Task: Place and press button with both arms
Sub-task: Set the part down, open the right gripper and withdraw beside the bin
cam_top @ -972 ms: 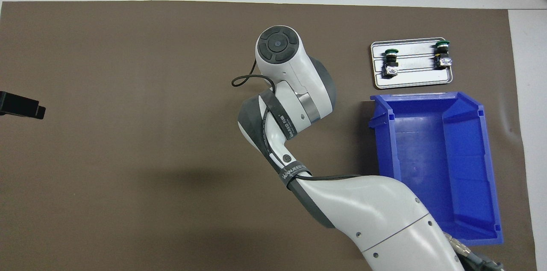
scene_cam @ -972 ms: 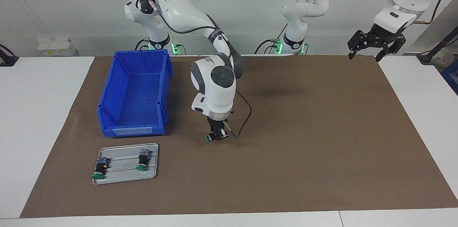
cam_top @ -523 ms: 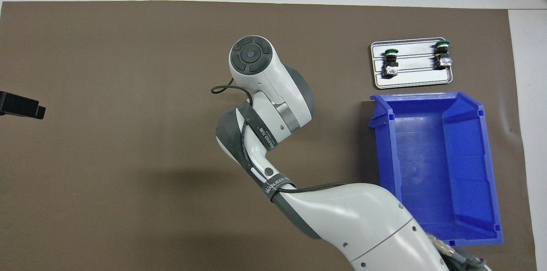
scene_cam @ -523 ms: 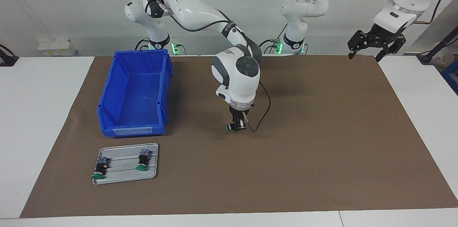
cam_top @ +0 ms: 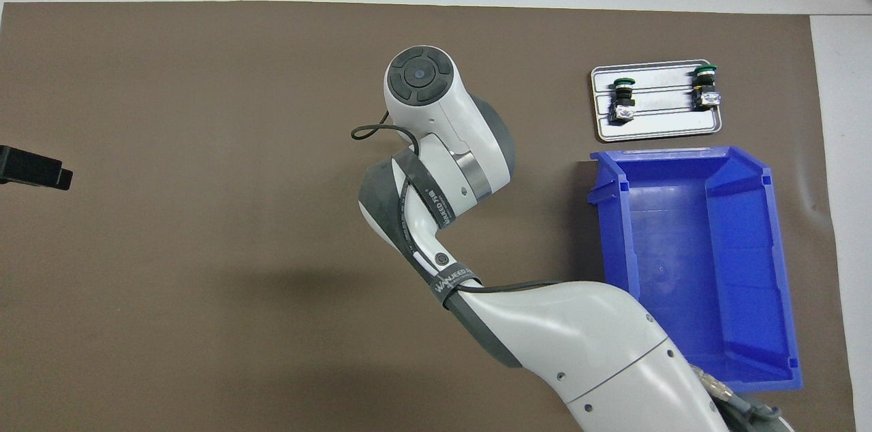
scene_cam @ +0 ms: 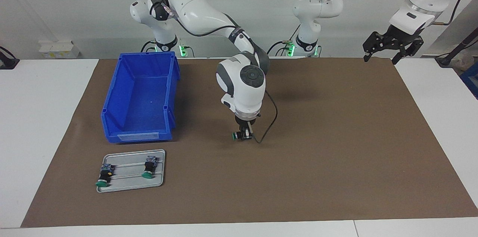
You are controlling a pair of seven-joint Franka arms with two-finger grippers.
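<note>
The right arm (scene_cam: 209,16) reaches from its base over the brown mat (scene_cam: 336,154) and points straight down near the middle of the table. The right gripper (scene_cam: 243,135) is low over the mat, its fingers closed narrowly around a button (scene_cam: 236,136); the button lies on its side in the grip, its green cap turned toward the right arm's end of the table. Whether the button touches the mat cannot be told. In the overhead view the arm's wrist (cam_top: 443,125) covers both gripper and button.

The left arm (scene_cam: 422,1) waits raised at its own end of the table. The left gripper (scene_cam: 384,57) hangs high above the left arm's end of the mat, about midway between front and back, fingers spread wide and empty. In the overhead view only its dark tip (cam_top: 34,168) shows.

A blue bin (scene_cam: 140,98) stands on the mat toward the right arm's end. Farther from the robots than the bin lies a grey metal tray (scene_cam: 130,182). Two more buttons lie on their sides on the tray: one (scene_cam: 105,175) nearer the table's end, the other (scene_cam: 149,168) beside it, well apart from each other.
</note>
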